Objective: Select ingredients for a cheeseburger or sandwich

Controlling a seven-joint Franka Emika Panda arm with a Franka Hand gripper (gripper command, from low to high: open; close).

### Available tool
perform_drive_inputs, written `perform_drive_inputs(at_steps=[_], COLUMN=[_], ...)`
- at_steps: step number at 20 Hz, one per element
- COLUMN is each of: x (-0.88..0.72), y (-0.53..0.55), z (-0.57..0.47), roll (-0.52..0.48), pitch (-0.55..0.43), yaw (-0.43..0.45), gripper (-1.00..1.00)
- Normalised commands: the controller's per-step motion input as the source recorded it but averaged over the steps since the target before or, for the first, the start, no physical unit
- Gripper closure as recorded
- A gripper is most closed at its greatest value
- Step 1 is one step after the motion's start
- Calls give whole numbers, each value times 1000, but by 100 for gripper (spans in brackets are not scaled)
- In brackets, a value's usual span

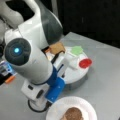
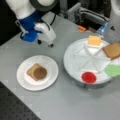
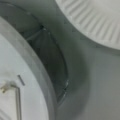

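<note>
On the white plate [image 2: 23,81] lies a toast square [image 2: 32,70] topped by the brown patty [image 2: 40,73], well apart from the gripper [image 2: 47,37], which is fully open; cheese [image 2: 94,40] remains in the divided tray [image 2: 72,67].

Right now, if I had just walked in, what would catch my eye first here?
Probably the big white and blue robot arm filling a front view's left. Next, the round divided tray, holding a yellow cheese square, a toast square, a green leaf piece and a red disc. Beside it, a white plate carries toast topped with a brown patty.
</note>
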Motion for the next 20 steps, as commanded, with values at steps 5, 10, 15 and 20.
perform_drive_inputs(at_steps=[5,10,15,20], x=[-642,-420,-290,-208], y=[439,295,255,350], z=[50,-62,-26,-36], roll=[-512,-383,-360,-258], pitch=[-136,-179,-87,-42], yaw=[-113,-26,19,61], gripper=[-100,-100,-100,-100])
